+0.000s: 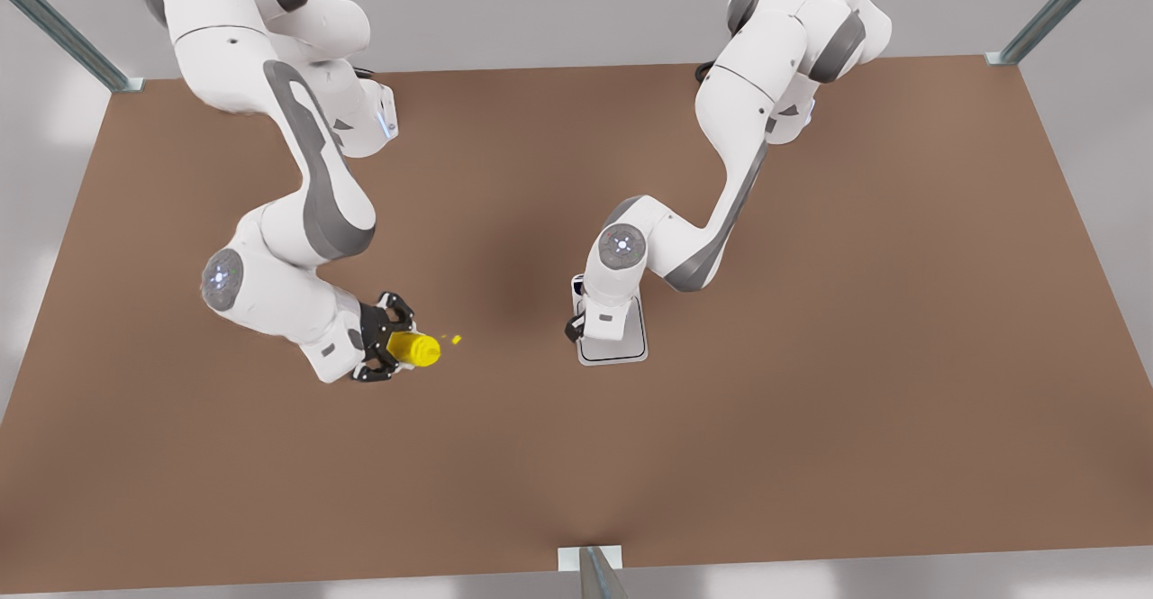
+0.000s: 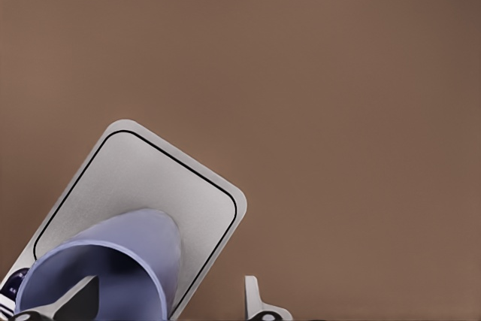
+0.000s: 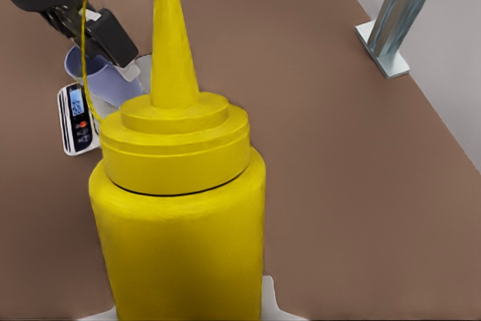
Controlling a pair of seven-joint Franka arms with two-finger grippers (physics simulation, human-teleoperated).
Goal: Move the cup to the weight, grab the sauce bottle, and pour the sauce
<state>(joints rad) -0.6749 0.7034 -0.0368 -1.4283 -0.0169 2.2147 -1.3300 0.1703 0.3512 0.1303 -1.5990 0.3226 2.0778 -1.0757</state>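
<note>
My right gripper [image 1: 387, 347] is shut on the yellow sauce bottle [image 1: 416, 348] at the front view's left, above the table, nozzle pointing toward the scale. The sauce bottle [image 3: 180, 208] looms close in the right wrist view. Small yellow sauce drops [image 1: 457, 340] hang off the nozzle. The lavender cup [image 2: 105, 268] stands on the weight [image 2: 150, 186], a silver-grey scale. My left gripper [image 2: 169, 302] hovers open over the cup, one fingertip [image 2: 83, 297] above its mouth and the other beside it. In the front view the left gripper [image 1: 576, 324] covers the cup over the weight [image 1: 630, 347].
Brown table [image 1: 811, 401] with metal frame posts [image 1: 590, 572] at its edges and corners. From the right wrist view the cup [image 3: 98, 80], the scale's display [image 3: 79, 118] and the left gripper [image 3: 113, 46] lie far off, with a thin yellow sauce stream [image 3: 83, 43] in front.
</note>
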